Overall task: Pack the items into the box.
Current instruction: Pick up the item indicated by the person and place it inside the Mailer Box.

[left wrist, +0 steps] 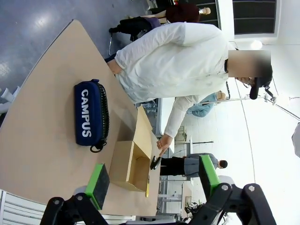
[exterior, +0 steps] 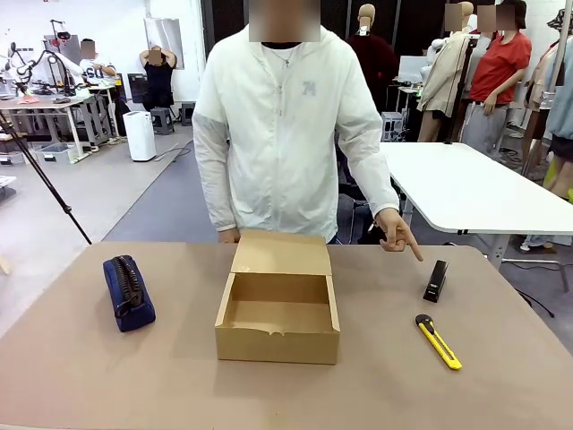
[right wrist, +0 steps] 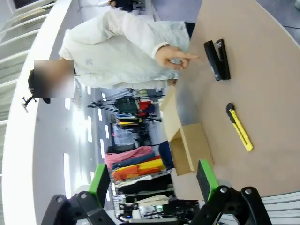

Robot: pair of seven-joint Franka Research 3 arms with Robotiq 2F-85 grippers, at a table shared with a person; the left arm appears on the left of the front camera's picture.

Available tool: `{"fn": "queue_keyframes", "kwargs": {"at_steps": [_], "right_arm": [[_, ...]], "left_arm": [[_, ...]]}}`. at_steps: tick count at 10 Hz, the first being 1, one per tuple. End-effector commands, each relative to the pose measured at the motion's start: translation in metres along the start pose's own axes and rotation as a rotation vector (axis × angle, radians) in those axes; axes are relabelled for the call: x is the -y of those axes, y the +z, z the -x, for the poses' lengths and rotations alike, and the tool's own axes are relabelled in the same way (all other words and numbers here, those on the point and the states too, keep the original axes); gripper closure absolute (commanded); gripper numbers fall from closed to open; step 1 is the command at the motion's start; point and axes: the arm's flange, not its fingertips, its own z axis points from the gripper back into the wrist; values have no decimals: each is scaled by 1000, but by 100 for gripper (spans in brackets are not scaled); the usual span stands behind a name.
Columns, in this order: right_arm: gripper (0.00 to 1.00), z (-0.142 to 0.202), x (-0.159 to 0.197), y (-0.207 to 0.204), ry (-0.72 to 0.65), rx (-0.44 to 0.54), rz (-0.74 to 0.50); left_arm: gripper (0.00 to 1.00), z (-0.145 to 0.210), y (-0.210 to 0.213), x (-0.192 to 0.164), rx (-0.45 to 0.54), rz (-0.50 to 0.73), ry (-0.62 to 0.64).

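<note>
Both tools were seen with jaws spread wide and nothing between the green pads. The left tool (left wrist: pixel 153 180) and the right tool (right wrist: pixel 153 182) each hung well above the desk (exterior: pixel 89 385), touching none of the items.

The task was judged to be at its very start, with nothing packed. The box (exterior: pixel 277 342) was set at the middle of the desk, its flap lid (exterior: pixel 280 253) folded back toward the person and its inside bare. The navy pouch (exterior: pixel 128 292) was laid well to the robot's left of the box. The black stapler (exterior: pixel 436 280) was stood well to the right, and the yellow utility knife (exterior: pixel 438 341) was laid flat just nearer the robot than the stapler.

The person's hand (exterior: pixel 397 235) was held just beyond the stapler, one finger stretched down toward it, which was read as a cue to take that item first.

A descent of the right tool over the stapler was thought to be called for next. The jaws would be set across its narrow body before being closed, and the item would then be carried over the open box.
</note>
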Motion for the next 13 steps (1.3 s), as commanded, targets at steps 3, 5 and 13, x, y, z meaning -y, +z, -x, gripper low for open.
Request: {"fn": "queue_keyframes", "kwargs": {"at_steps": [3, 5, 13], "right_arm": [[0, 4, -79, -150, 438, -81, 532], [0, 40, -88, -228, 735, -215, 753], [0, 96, -71, -293, 997, -310, 857]], "left_arm": [[0, -2, 0, 1, 7, 21, -15], [0, -2, 0, 1, 7, 21, -15], [0, -2, 0, 1, 7, 21, -15]]}}
